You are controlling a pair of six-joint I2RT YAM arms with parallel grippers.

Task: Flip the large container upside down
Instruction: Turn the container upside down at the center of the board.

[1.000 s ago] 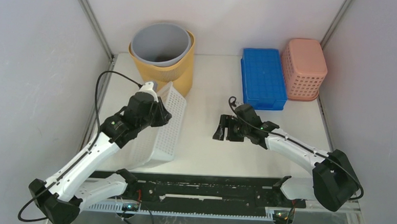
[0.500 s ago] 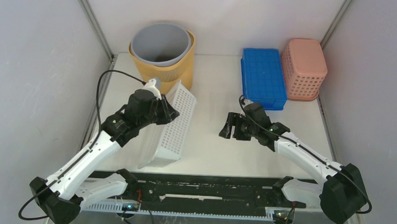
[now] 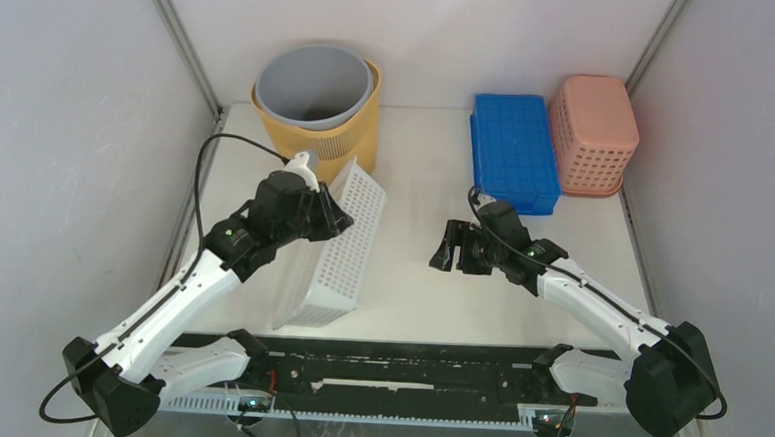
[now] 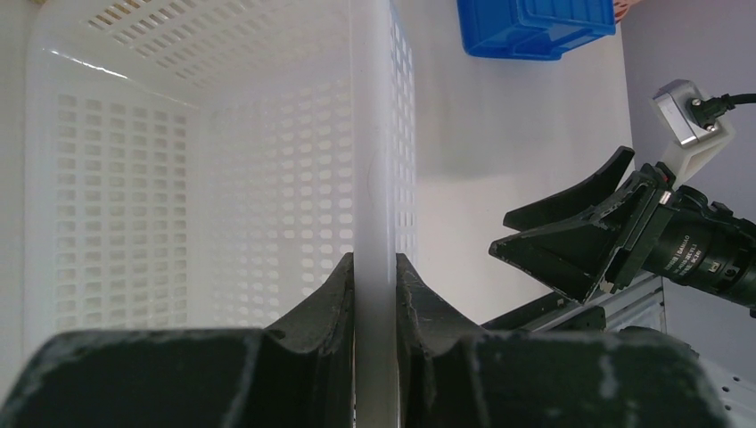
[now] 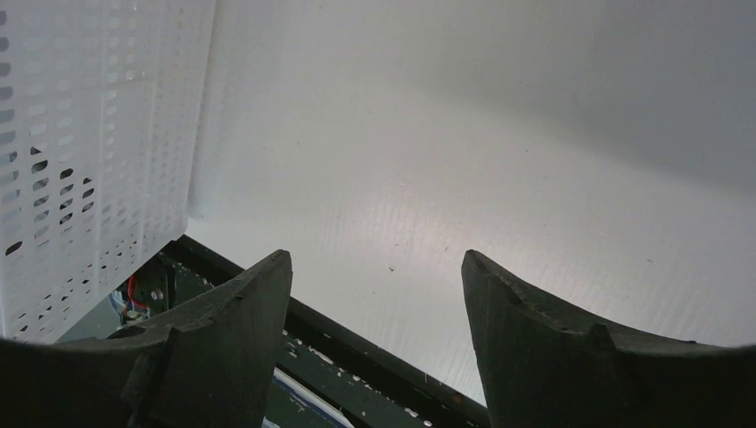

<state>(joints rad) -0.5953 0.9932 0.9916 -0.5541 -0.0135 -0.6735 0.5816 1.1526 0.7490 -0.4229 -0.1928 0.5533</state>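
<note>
Mid-flip: white perforated basket (image 3: 339, 261) stands tipped steeply up on one long edge, left of centre on the table (image 3: 416, 180). Left gripper (image 4: 374, 267) is pinched narrow on the basket's raised wall. Right gripper (image 3: 446, 254) is spread wide, holding nothing, hovering right of the basket and apart from it. Next, I'd judge, keep it tipped on its edge a little longer, then open the left gripper, right one staying apart. Farther back: blue crate (image 3: 512, 150), pink basket (image 3: 594, 119), grey bucket (image 3: 316, 80) nested in yellow bin (image 3: 362, 147)
</note>
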